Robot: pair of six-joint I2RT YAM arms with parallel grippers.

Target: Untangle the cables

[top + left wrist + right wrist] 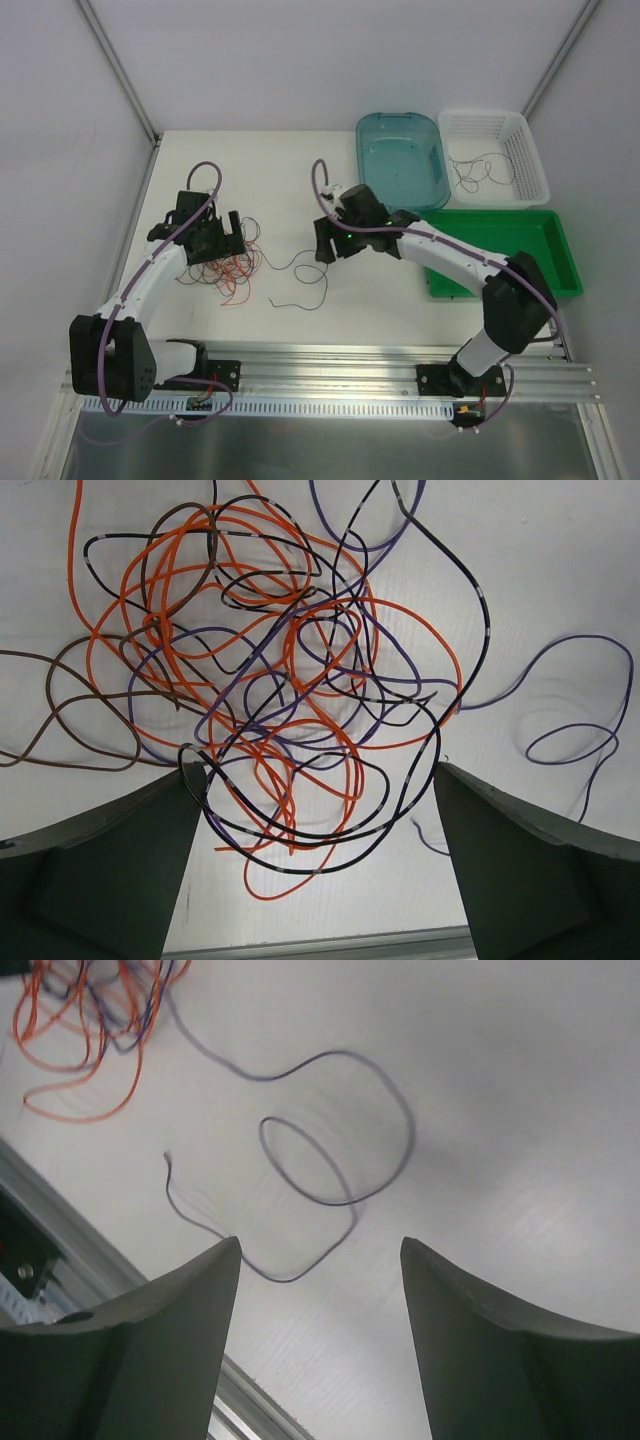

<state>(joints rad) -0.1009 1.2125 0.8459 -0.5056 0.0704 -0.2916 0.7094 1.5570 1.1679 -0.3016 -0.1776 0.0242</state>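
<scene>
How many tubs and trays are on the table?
3: a blue tub at the back, a white basket right beside it, a green tray in front of both.

Bunch, ahead of left gripper: the cable bunch (290, 680) runs off the top edge in front of the left gripper (315, 768); I can't see where those loops close.
Brown wire: the brown wire (70, 710) leaves the frame sideways, beyond the outer side of one finger (100, 870).
Bunch from above: the left gripper covers part of it; the strands beneath are hidden from me.
Bunch, ahead of right gripper: only a blurred corner shows, cut off, ahead and to one side of the right gripper (320, 1245).
Basket strands: the strands (472, 172) in the white basket (524, 160), well beyond the right gripper, are too small for me to tell colour.
</scene>
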